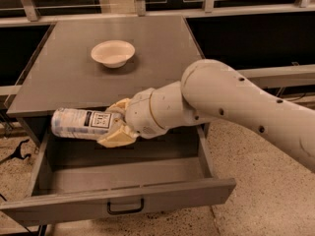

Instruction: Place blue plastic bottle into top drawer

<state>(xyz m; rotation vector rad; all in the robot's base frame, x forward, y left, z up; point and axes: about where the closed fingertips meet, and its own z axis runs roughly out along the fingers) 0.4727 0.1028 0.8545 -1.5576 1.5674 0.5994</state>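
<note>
The gripper (111,124) is pinching the blue plastic bottle (74,124) at its right end, tan fingers (117,139) pressing it from above and below. It is holding the bottle sideways in the air, over the left part of the open top drawer (172,193) and about level with the front edge of the worktop (59,82).

The likeliest trouble is on the left. The bottle's free end is reaching toward the drawer's left wall, and lowering it there could catch it on the rim and leave it perched across the edge. Letting go from this height is also risky — a round bottle lying on its side would probably bounce or roll. The thick arm (236,102) is crossing the drawer's right side close under the worktop edge, so a careless descent might knock it.

The white bowl (112,53) is sitting well back on the worktop, well apart from the gripper and out of the way.
</note>
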